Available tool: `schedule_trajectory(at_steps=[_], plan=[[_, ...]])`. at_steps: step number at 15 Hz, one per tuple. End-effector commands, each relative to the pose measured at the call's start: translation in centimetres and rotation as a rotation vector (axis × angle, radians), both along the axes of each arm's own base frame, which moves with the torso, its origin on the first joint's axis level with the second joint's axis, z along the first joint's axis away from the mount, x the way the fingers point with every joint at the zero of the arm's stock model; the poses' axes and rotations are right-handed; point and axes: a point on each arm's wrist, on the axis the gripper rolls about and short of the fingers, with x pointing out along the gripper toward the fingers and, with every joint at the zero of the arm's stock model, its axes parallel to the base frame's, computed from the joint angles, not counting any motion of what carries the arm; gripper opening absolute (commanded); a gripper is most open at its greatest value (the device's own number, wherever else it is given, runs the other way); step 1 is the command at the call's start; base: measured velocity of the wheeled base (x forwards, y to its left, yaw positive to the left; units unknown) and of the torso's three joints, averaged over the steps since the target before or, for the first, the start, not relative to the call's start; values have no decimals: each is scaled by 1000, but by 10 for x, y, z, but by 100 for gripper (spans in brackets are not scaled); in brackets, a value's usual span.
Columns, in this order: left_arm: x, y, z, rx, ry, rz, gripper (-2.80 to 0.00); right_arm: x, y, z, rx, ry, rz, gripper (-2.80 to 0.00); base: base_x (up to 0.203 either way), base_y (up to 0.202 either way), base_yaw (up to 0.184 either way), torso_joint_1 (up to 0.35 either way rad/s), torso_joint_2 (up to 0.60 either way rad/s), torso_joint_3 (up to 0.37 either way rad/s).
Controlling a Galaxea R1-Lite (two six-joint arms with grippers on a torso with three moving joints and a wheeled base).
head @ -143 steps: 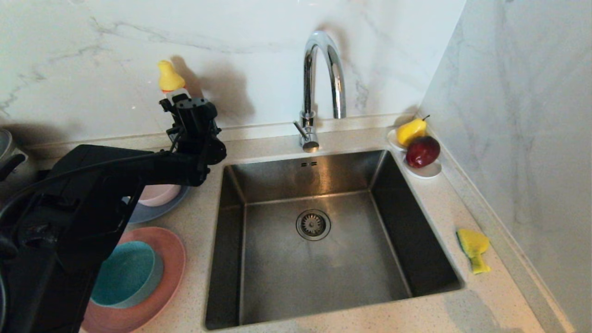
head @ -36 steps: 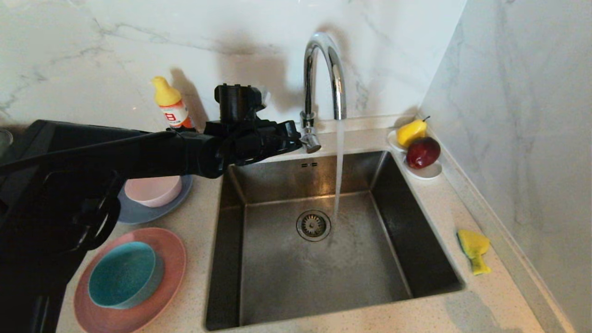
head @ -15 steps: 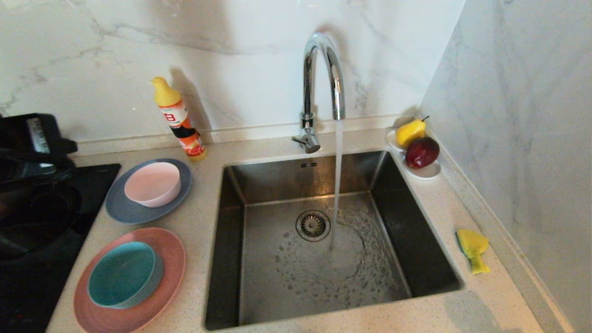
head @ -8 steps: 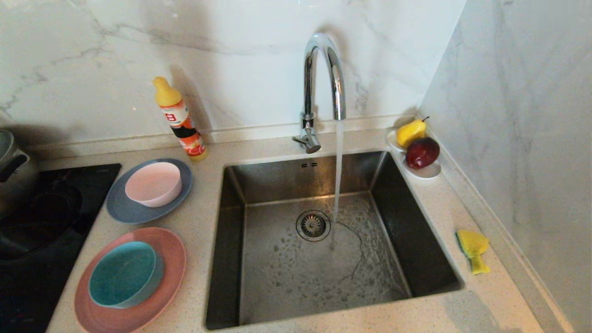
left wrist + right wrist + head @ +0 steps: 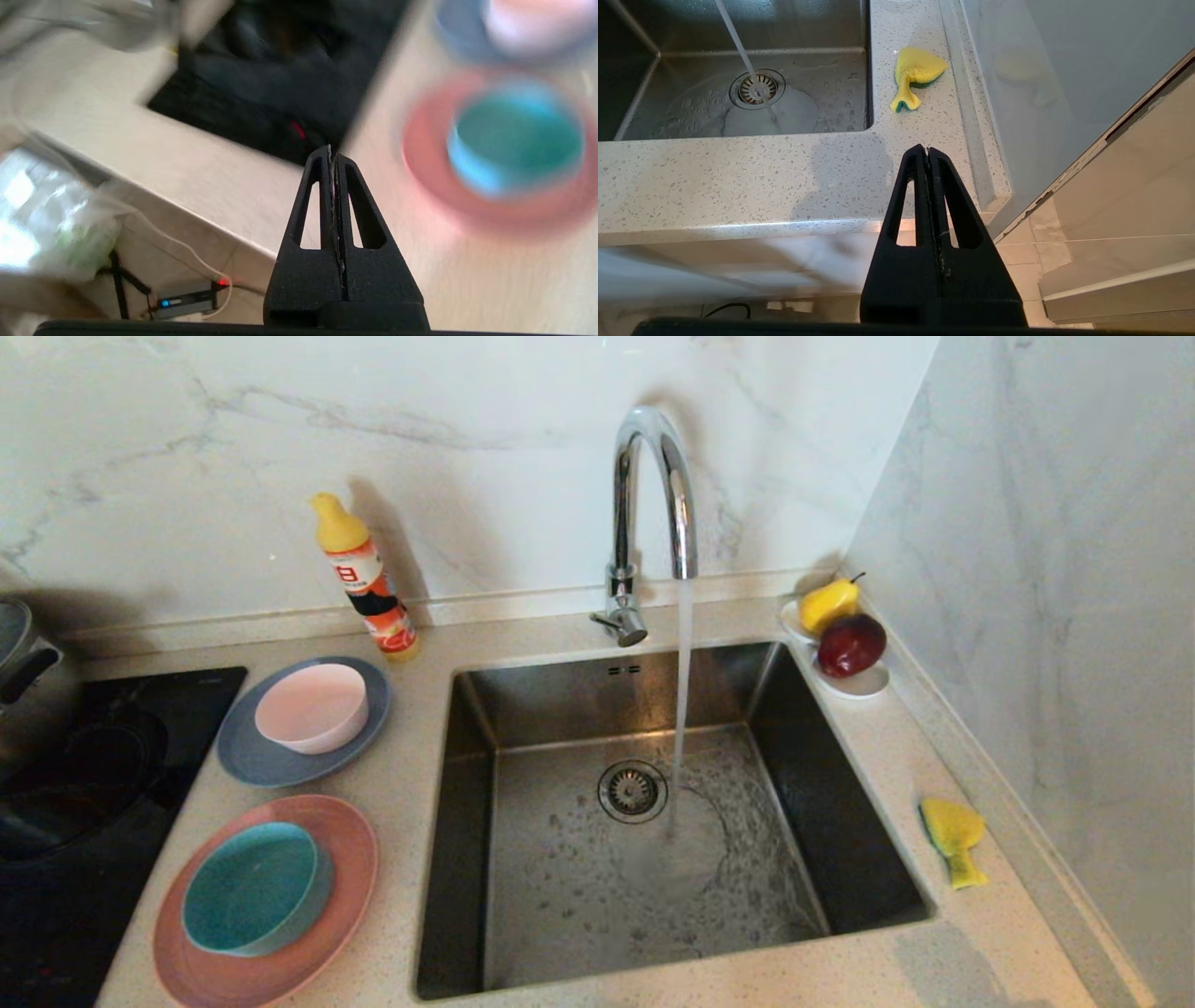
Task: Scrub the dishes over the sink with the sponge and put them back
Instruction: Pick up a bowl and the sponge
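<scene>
The steel sink (image 5: 467, 821) has water running from the tap onto its floor beside the drain. Left of it, a pale pink bowl (image 5: 311, 707) sits on a blue-grey plate (image 5: 245, 761), and a teal bowl (image 5: 254, 888) sits on a salmon-pink plate (image 5: 345, 859). The yellow sponge (image 5: 952, 840) lies on the counter right of the sink. Neither arm shows in the head view. My left gripper (image 5: 332, 150) is shut and empty, above the counter near the salmon-pink plate (image 5: 430, 186). Shut and empty too, my right gripper (image 5: 927, 150) hangs off the counter's front edge, short of the sponge (image 5: 916, 74).
A chrome tap (image 5: 653, 504) stands behind the sink, a soap bottle (image 5: 364, 579) at the back left. A white dish with a pear and an apple (image 5: 845, 635) sits at the back right. A black hob (image 5: 93, 775) with a pot lies far left. A wall closes the right side.
My left arm has drawn back out of the head view to the left. The water keeps running and spreads over the sink floor. The dishes and sponge have not moved.
</scene>
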Motion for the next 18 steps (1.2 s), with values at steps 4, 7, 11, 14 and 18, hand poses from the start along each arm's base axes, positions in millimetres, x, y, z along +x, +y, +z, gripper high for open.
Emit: schedule_trajectory(at_steps=[4, 7, 11, 14, 18], plan=[[10, -11, -39, 41, 22, -470, -280, 0, 0, 0, 1, 1, 0, -280, 0, 0, 0, 0, 0, 0], [17, -13, -56, 80, 77, -557, -280, 0, 0, 0, 1, 0, 0, -280, 0, 0, 0, 0, 0, 0], [17, -13, -55, 82, 69, -559, -280, 0, 0, 0, 1, 1, 0, -280, 0, 0, 0, 0, 0, 0], [17, -13, -55, 82, 69, -560, -280, 0, 0, 0, -2, 0, -1, -280, 0, 0, 0, 0, 0, 0], [17, -13, -55, 81, 69, -561, -280, 0, 0, 0, -2, 1, -3, -280, 0, 0, 0, 0, 0, 0]])
